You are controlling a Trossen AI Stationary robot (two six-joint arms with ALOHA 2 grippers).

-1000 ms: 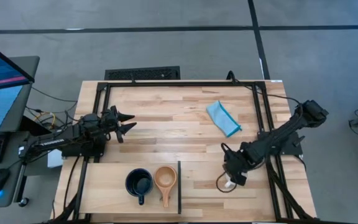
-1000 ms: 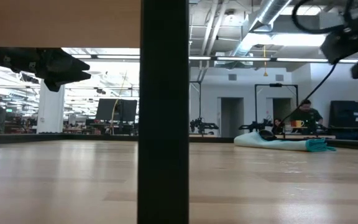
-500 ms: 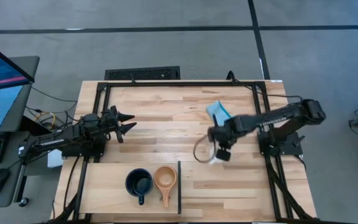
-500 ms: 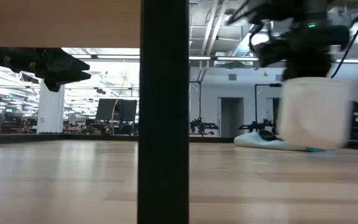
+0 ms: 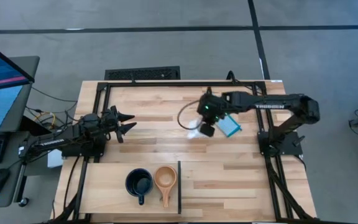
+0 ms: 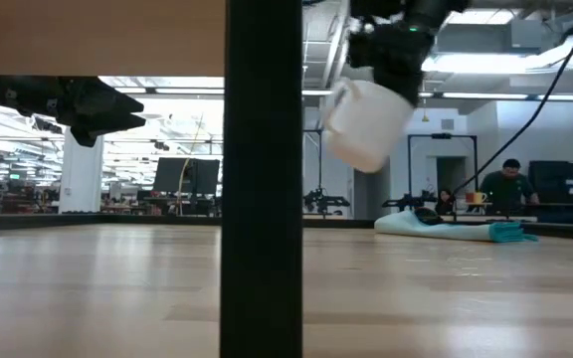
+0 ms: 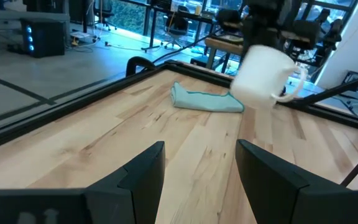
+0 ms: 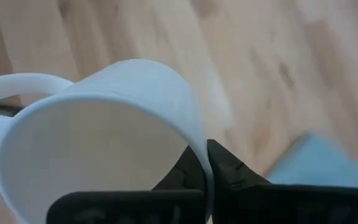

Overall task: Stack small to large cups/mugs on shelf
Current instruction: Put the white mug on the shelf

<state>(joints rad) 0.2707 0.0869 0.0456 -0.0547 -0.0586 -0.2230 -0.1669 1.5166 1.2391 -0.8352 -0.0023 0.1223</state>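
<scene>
The white mug (image 5: 194,129) hangs tilted above the middle of the table, near its far side, with my right gripper (image 5: 206,128) shut on it; it also shows in the low view (image 6: 366,124) and the left wrist view (image 7: 260,74). The black mug (image 5: 138,183) and the tan wooden cup (image 5: 165,178) stand side by side on the pale shelf board (image 5: 101,190) at the near edge, beside its dark upright edge (image 5: 179,186). My left gripper (image 5: 127,124) waits open at the table's left, touching nothing. My right gripper (image 8: 205,158) holds the white mug by its rim wall (image 8: 194,140), on the side away from the handle (image 8: 17,87). One finger is inside the mug and one finger (image 8: 232,171) outside. The fingers come slanting down from above. The mug is lifted clear and tilted.
A folded light-blue cloth (image 5: 229,123) lies on the tabletop at the far right, partly under the right arm. The shelf's dark upright (image 6: 262,199) fills the middle of the low view. A black frame (image 5: 166,83) runs around the table's edges. People show in the room behind.
My right gripper has carried the white mug from the table's near right toward the far edge and the middle, rising as it went. The arm has swung round and the mug has tipped over, its handle now toward the table's left.
</scene>
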